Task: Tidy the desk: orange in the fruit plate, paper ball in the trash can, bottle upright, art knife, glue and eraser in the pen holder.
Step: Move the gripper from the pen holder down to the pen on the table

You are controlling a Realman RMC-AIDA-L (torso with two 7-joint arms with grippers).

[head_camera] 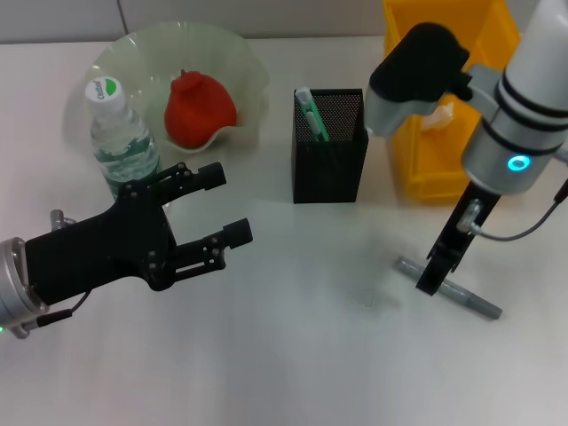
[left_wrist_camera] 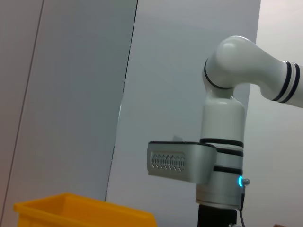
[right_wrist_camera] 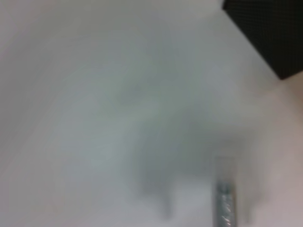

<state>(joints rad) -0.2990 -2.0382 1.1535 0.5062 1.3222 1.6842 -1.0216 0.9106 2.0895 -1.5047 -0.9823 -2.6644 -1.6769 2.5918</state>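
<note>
The grey art knife (head_camera: 450, 287) lies flat on the table at the right. My right gripper (head_camera: 437, 271) is coming down over its middle; the knife's end (right_wrist_camera: 224, 198) shows blurred in the right wrist view. My left gripper (head_camera: 226, 204) hovers open and empty at the left, just in front of the upright bottle (head_camera: 122, 133). The reddish orange (head_camera: 200, 108) sits in the pale green fruit plate (head_camera: 244, 58). A green and white item (head_camera: 311, 114) stands in the black mesh pen holder (head_camera: 330, 155); I cannot tell whether it is the glue or the eraser. A white paper ball (head_camera: 439, 115) lies in the yellow trash can (head_camera: 426, 173).
The trash can stands right beside the pen holder, behind my right arm. Its yellow rim (left_wrist_camera: 80, 210) and my right arm (left_wrist_camera: 222, 156) show in the left wrist view. A corner of the pen holder (right_wrist_camera: 270, 33) is close to the right wrist camera.
</note>
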